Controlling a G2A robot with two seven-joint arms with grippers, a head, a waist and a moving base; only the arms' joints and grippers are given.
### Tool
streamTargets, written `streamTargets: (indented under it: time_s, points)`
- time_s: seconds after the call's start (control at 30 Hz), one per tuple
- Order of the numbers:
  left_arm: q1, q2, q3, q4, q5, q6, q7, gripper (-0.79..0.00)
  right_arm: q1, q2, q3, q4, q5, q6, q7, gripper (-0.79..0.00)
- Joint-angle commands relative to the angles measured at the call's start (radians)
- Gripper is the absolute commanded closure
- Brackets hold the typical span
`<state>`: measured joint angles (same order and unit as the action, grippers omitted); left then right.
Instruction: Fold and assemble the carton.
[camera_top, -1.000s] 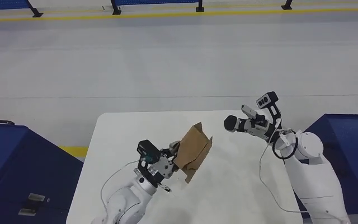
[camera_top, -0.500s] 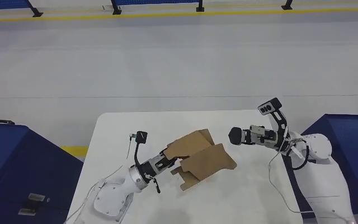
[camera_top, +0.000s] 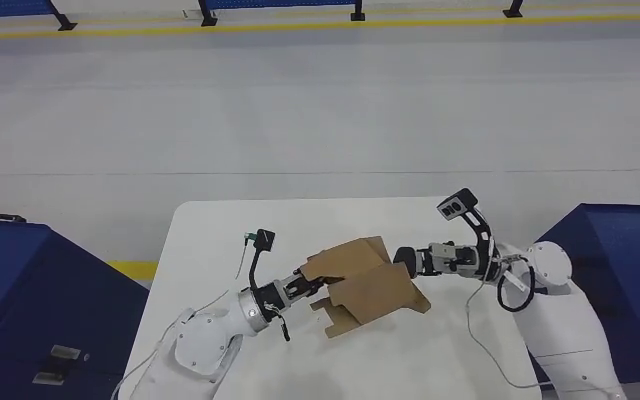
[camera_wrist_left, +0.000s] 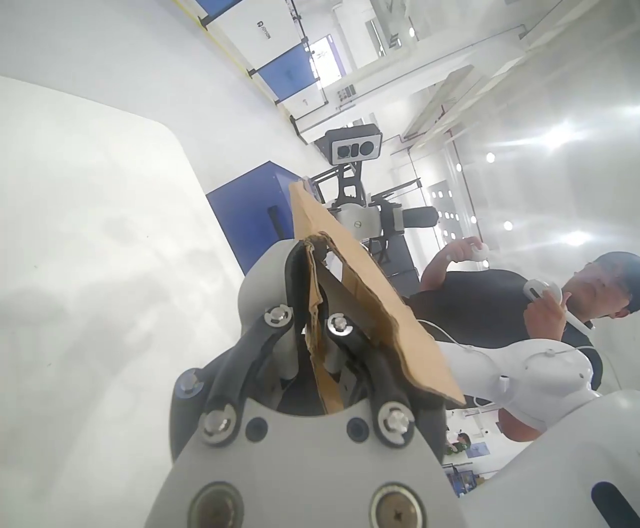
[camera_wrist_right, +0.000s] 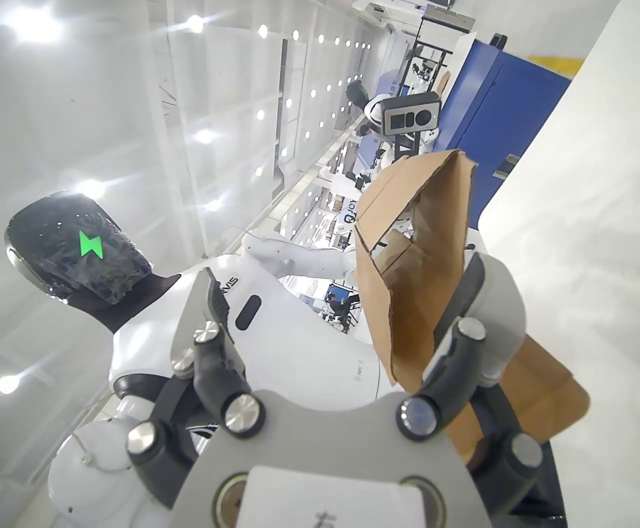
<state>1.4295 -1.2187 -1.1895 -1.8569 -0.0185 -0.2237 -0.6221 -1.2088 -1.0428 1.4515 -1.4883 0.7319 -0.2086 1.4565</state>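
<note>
White table (camera_top: 220, 240) on pale floor (camera_top: 300, 100), flanked by, perhaps, blue cabinets (camera_top: 50, 290).

The carton (camera_top: 365, 285) is plain brown cardboard with no print, a shade darker on its inner faces. The table (camera_top: 220, 240) is white, glossy and unpatterned. The left gripper (camera_top: 310, 284) has black fingers on a pale grey body with silver screws. The right gripper (camera_top: 403, 258) has black links with light grey finger pads. The floor (camera_top: 320, 120) is pale grey, crossed by a yellow line (camera_top: 300, 25). The cabinets (camera_top: 40, 290) are deep blue.
</note>
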Motion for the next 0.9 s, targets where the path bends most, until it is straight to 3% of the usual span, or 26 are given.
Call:
streamTargets:
  time_s: [0.0,0.13,0.53,0.87]
  points:
    - [0.003,0.001,-0.001,0.002,-0.014,0.0,-0.003,0.0,-0.001,0.003,0.013,0.002,0.013,0.004,0.008,-0.785]
    - [0.004,0.003,-0.005,0.009,-0.017,0.006,-0.006,0.0,-0.016,0.01,0.037,-0.005,0.068,0.037,0.079,-0.785]
    - [-0.007,0.004,-0.005,0.012,-0.001,-0.014,0.0,0.0,-0.041,0.021,0.062,-0.011,0.081,0.063,0.032,-0.785]
    - [-0.036,0.005,-0.022,0.049,-0.327,0.157,-0.139,0.0,-0.09,0.026,0.104,-0.08,0.113,-0.032,0.079,-0.785]
